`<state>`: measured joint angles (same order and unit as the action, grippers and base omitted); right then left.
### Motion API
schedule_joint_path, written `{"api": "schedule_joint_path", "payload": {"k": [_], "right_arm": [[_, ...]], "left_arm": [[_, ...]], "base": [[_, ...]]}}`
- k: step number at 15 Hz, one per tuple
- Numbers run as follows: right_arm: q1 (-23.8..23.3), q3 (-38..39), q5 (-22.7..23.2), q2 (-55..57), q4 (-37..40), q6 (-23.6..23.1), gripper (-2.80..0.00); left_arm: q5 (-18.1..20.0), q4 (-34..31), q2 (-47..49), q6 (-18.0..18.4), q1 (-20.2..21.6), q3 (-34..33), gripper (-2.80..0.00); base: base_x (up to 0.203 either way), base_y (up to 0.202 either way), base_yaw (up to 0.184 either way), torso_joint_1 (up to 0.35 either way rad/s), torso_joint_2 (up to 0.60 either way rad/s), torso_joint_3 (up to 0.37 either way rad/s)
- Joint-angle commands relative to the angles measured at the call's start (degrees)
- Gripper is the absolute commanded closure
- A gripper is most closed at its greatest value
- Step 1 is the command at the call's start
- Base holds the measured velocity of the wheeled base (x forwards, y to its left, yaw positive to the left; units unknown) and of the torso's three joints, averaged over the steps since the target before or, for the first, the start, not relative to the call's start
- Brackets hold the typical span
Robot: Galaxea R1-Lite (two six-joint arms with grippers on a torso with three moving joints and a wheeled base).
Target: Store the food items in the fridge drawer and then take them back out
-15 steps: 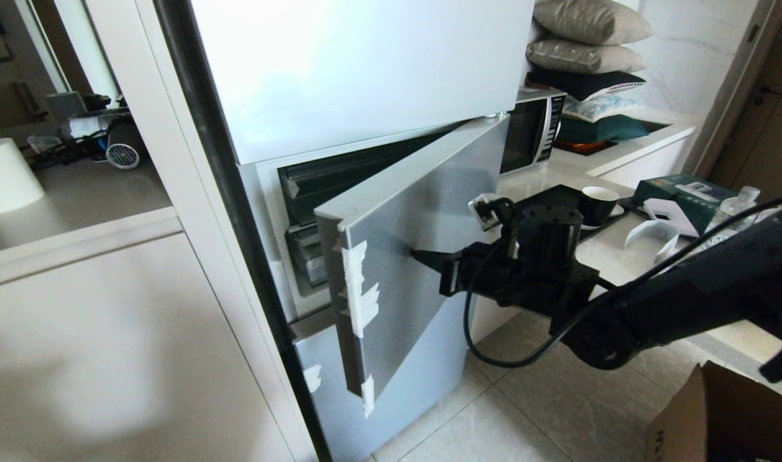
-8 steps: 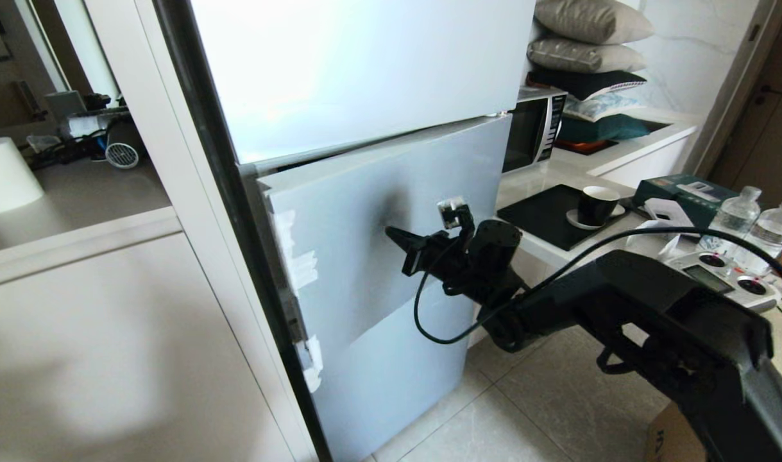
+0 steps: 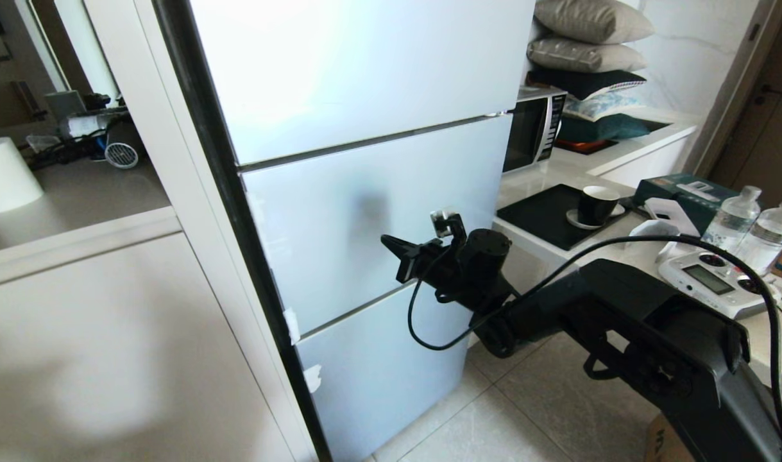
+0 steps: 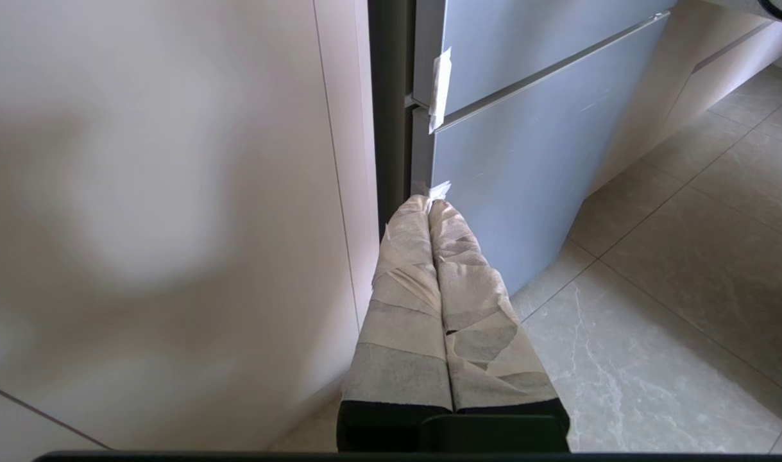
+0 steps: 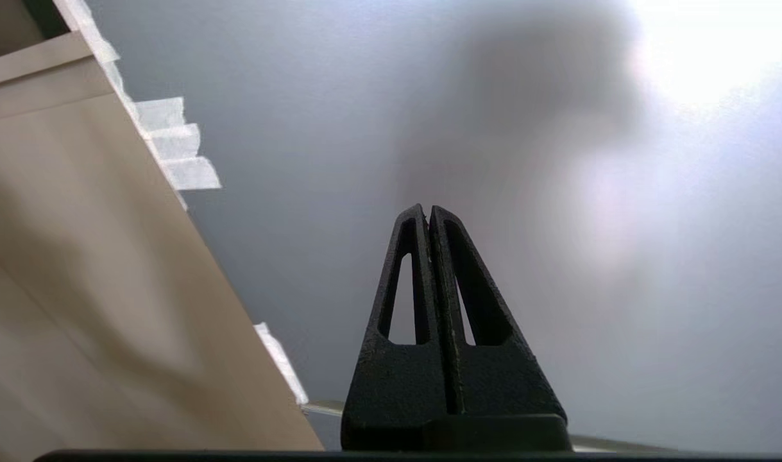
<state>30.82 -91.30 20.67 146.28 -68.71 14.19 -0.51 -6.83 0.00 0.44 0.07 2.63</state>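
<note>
Counting what's visible: three glossy fridge panels [image 3: 365, 212] stacked top to bottom, all flush. One microwave [image 3: 533, 128] on the counter. One black cup [image 3: 595, 204] on one saucer. Two water bottles [image 3: 732, 221] side by side. One remote controller [image 3: 711, 279]. One green box [image 3: 682, 192]. Roughly five pillows [image 3: 586, 54] piled up. One white roll [image 3: 6, 173] off left. Two grippers total: right gripper [image 3: 391, 244], left gripper [image 4: 429, 204].

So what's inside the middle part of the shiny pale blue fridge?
Nothing inside shows. The glossy pale blue middle panel sits flush and closed, hiding whatever is behind it. Only the black right gripper, fingers shut, is in front of it.
</note>
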Motion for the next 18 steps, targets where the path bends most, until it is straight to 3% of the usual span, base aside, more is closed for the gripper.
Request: {"api": "schedule_joint_path", "payload": {"k": [1, 4, 6, 10, 14, 18], "right_arm": [[0.53, 6.66, -0.09, -5.68, -0.26, -0.02, 0.0], [1.26, 28.29, -0.93, -25.08, 1.96, -2.05, 0.0], [1.45, 42.22, -4.05, -39.44, 3.47, -4.2, 0.0], [-3.73, 64.39, -17.79, -69.07, 8.5, -11.51, 0.0], [-12.39, 78.03, -32.48, -97.75, 21.52, -17.93, 0.0], [-16.82, 86.54, -36.12, -124.83, 44.26, -19.69, 0.0]], "left_arm": [[-0.02, -0.03, 0.0, 0.0, 0.01, 0.0, 0.0], [-0.02, -0.03, 0.09, 0.0, 0.01, 0.0, 0.0], [-0.02, -0.03, 0.07, 0.0, 0.01, 0.0, 0.0], [-0.02, -0.03, 0.0, 0.0, 0.01, 0.0, 0.0], [-0.02, -0.03, 0.0, 0.0, 0.01, 0.0, 0.0], [-0.02, -0.03, 0.0, -0.09, 0.01, 0.0, 0.0]], "base": [[0.0, 0.0, 0.0, 0.0, 0.0, 0.0], [0.0, 0.0, 0.0, 0.0, 0.0, 0.0], [0.0, 0.0, 0.0, 0.0, 0.0, 0.0], [0.0, 0.0, 0.0, 0.0, 0.0, 0.0], [0.0, 0.0, 0.0, 0.0, 0.0, 0.0], [0.0, 0.0, 0.0, 0.0, 0.0, 0.0]]}}
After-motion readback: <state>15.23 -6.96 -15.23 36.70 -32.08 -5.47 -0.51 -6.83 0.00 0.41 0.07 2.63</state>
